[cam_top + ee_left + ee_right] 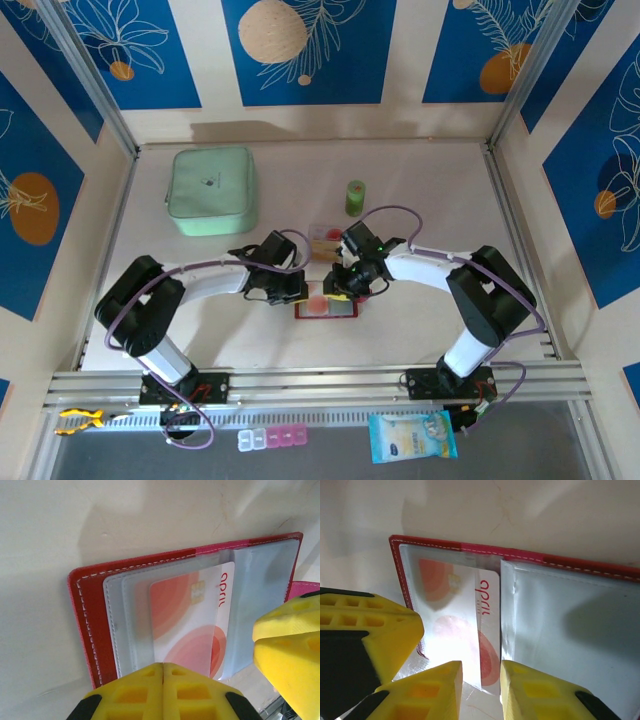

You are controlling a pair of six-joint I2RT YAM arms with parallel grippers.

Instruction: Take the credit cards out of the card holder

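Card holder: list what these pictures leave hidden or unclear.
- Left wrist: the shut left gripper hides the card's lower edge.
- Right wrist: unclear whether the right gripper pinches the card; glare washes out the card holder's left pocket.
- Top external: both grippers cover the card holder; contents too small to read.

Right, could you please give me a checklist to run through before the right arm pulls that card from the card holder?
1. Card holder lies open on the table: ok.
2. Left pincer shut at the holder's edge: ok; pressing it down: cannot tell.
3. Credit card sticks partly out of its clear pocket: ok.
4. Right pincer jaws straddle the card's corner: ok.
5. Jaws closed on the card: not ok, a gap shows.
6. Loose cards lie away from the holder: ok.
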